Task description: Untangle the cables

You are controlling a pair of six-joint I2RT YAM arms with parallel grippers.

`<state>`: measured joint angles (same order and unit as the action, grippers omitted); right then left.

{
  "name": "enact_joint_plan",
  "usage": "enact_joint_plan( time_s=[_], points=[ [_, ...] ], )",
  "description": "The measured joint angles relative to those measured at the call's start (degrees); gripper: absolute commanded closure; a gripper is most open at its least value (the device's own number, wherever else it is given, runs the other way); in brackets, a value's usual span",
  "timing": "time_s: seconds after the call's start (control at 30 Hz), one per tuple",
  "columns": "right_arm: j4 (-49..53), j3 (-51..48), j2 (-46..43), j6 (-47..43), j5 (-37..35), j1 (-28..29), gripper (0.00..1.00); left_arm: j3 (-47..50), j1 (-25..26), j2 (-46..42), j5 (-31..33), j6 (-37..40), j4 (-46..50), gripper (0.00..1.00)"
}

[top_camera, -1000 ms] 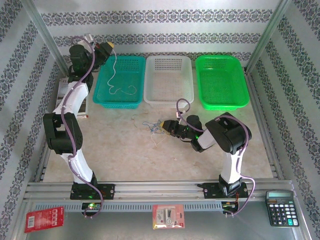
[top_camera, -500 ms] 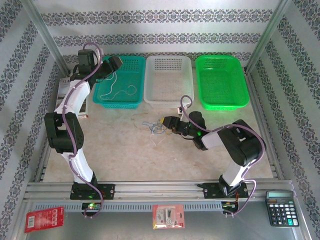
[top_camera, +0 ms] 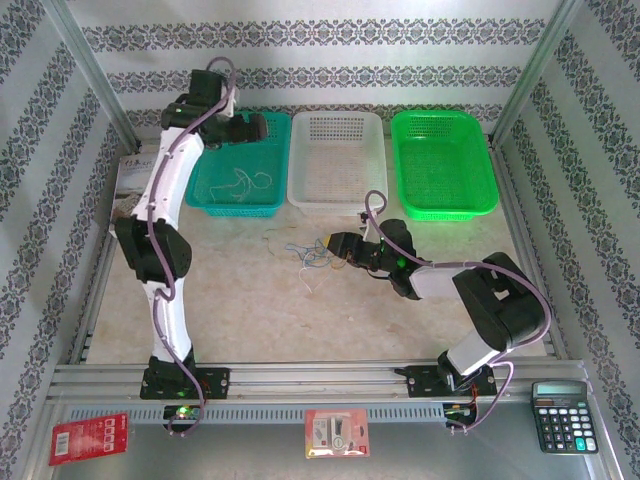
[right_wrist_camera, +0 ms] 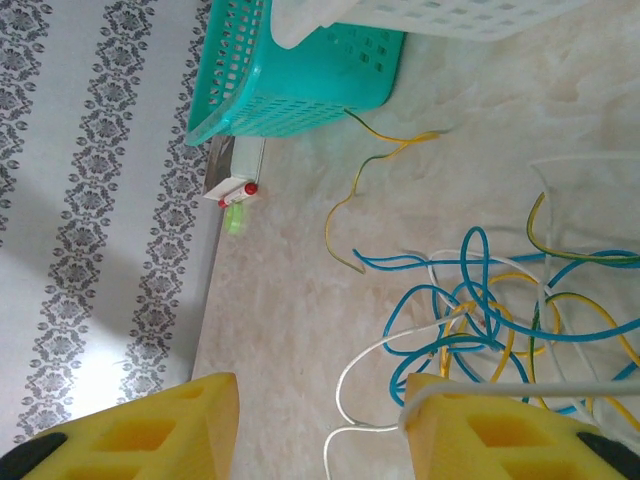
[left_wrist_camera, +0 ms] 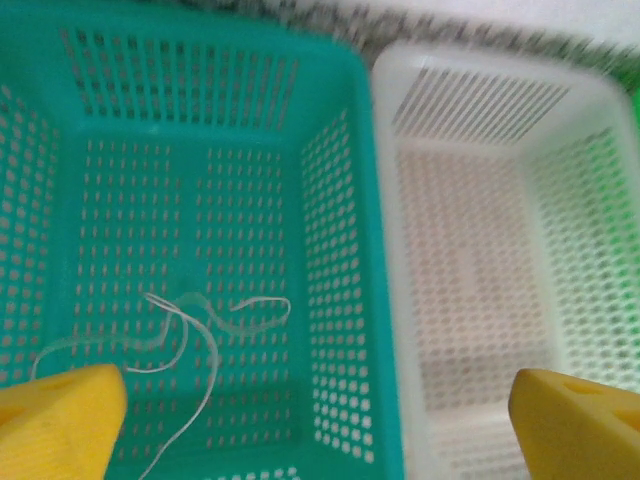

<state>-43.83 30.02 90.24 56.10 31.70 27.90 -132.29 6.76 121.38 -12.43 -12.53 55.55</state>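
– Edges first?
– Three baskets in a row along the far side: teal basket on the left, white basket in the middle, green basket on the right. Metal rail across the near edge.

– Open room?
– Broad bare table between baskets and rail, free to the left and near side of the tangle. Tighter on the right, with the right arm lying low across the surface there.

– And the cables?
– Tangled cables, blue, yellow and white, flat on the table. Near side of the gap between the teal and white baskets, just left of the right gripper. One white cable well apart from the rest, loose on the floor of the teal basket.

– Right jaws?
– Partly open, gripping nothing. From the wrist camera, loops of the tangle just beyond the yellow fingertips, with one white strand running along the tip of one finger. Touching or merely crossing in front, impossible to tell.

– Left?
– Left gripper up over the far part of the teal basket, jaws wide apart and empty. White cable down on the basket floor, closer to one yellow finger than the other, clear of both.
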Motion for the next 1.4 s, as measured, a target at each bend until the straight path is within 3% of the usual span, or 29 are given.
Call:
enact_joint_plan(
  time_s=[0.17, 0.33, 0.63, 0.83, 1.07, 1.3, 1.4],
  points=[
    [5.07, 0.44, -4.52, -2.16, -0.85, 0.11, 0.52, 0.09, 2.19, 2.64, 5.66, 2.99, 4.68, 0.0],
    [12.57, 2.47, -9.75, -5.81, -2.29, 1.27, 0.52, 8.79, 3.74, -4.46, 5.27, 3.02, 2.34, 0.0],
    [25.88, 6.38, -17.49, -13.09, -6.58, 2.97, 0.53, 41.0, 4.5, -35.17, -0.85, -1.84, -12.33, 0.0],
    [34.34, 9.79, -18.32, -17.77, -11.34, 5.07, 0.53, 65.9, 4.85, -48.28, -4.7, -7.52, -21.84, 0.09],
    [37.44, 11.5, -17.9, -19.98, -14.78, 7.58, 0.53, 81.0, 9.35, -48.22, -3.85, -12.0, -27.5, 0.29],
    [38.73, 11.5, -17.55, -20.46, -17.22, 9.51, 0.53, 81.55, 14.73, -40.02, 3.76, -13.53, -33.77, 0.5],
    [38.84, 11.5, -17.55, -20.5, -17.66, 9.51, 0.53, 81.02, 16.22, -35.87, 7.43, -13.79, -35.34, 0.53]
  ],
)
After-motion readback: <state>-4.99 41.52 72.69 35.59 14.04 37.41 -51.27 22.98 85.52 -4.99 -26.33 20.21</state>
